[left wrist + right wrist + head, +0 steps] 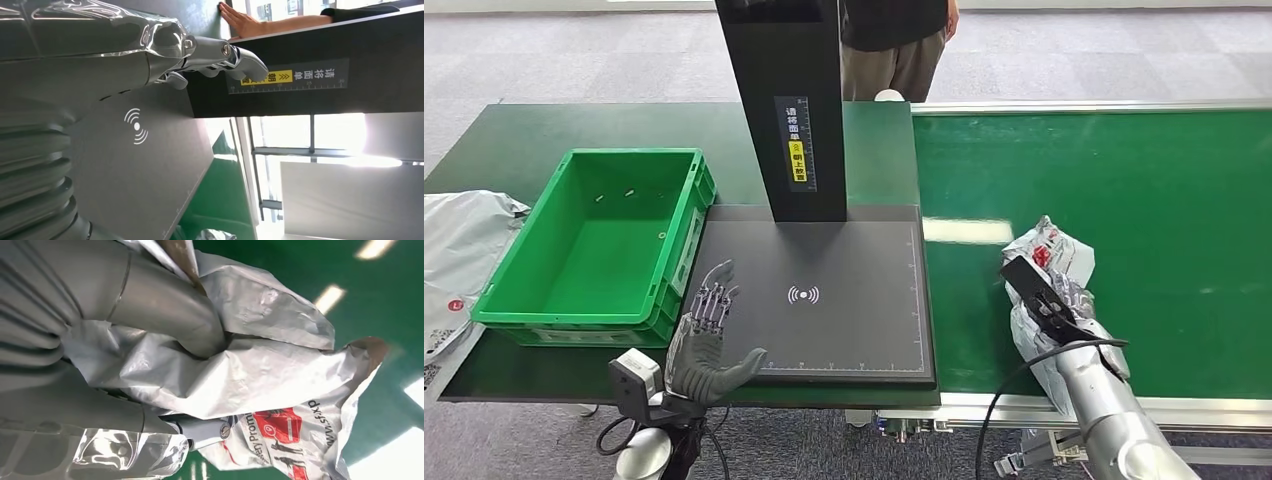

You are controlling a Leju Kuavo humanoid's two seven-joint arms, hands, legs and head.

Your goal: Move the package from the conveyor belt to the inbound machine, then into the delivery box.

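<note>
The package (1049, 262), a crumpled silver-grey poly mailer with red print, lies on the green conveyor belt (1144, 200) near its left edge, just right of the inbound machine. The right hand (1056, 300) is wrapped around it: in the right wrist view the thick grey thumb (165, 310) presses into the folded plastic and darker fingers (205, 431) close from the other side, so the hand grips the package (250, 380). Whether the package has left the belt is hard to judge; it looks bunched against the surface.

The left hand (709, 345) hovers over the near left corner of the inbound machine's black scanning plate (844, 300), fingers spread, holding nothing. The green delivery box (599, 245) stands touching the plate's left edge. A person (894, 45) stands behind the machine's black upright column (789, 100).
</note>
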